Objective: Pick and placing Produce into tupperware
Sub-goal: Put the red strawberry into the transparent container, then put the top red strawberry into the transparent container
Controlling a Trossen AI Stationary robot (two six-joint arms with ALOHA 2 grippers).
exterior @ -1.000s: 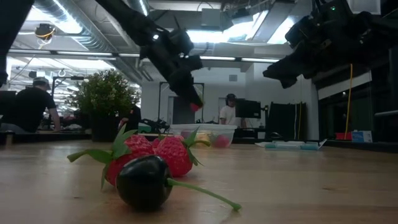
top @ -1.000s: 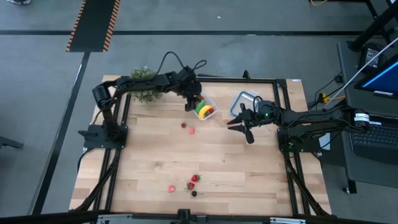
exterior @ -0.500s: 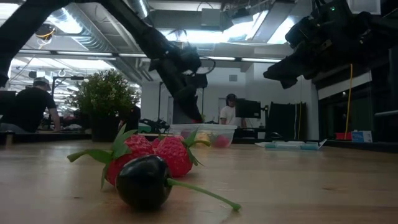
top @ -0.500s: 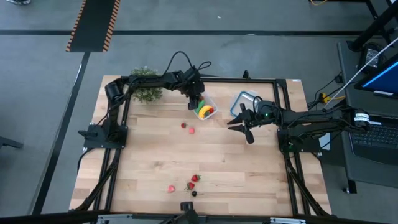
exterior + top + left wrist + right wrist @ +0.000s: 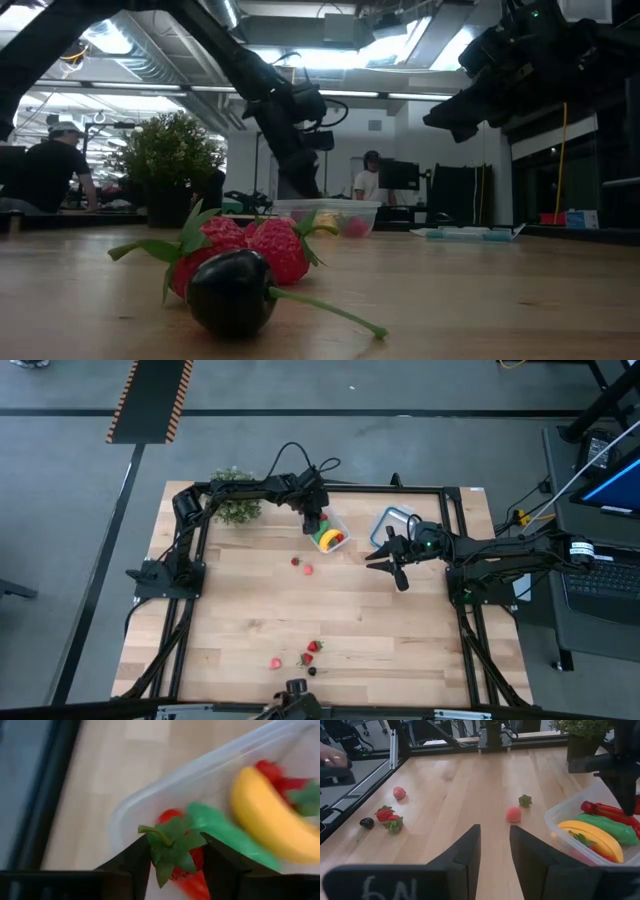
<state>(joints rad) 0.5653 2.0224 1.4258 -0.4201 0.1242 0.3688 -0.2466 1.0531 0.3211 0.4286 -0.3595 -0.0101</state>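
Note:
The clear tupperware tub stands at the table's far middle. It holds a yellow banana, a green oblong one and a red pepper. My left gripper reaches down into the tub's near-left corner and is opening around a red strawberry with a green leafy cap. My right gripper hovers open and empty to the right of the tub. Loose berries lie on the table below the tub. My left gripper has the strawberry's body just under its leafy cap between its two fingers. The fingers point down from above. The strawberry sits cap-up inside the tub's corner beside the green oblong one; whether it rests on anything I cannot tell.
A bushy potted plant stands at the far left, and a clear blue-rimmed lid lies right of the tub. More strawberries, a pink berry and a dark berry lie near the front edge. People show in the room behind.
My left gripper has gone a little toward the table's right edge and down into the tub, now opening around the strawberry. My right gripper has kept still.

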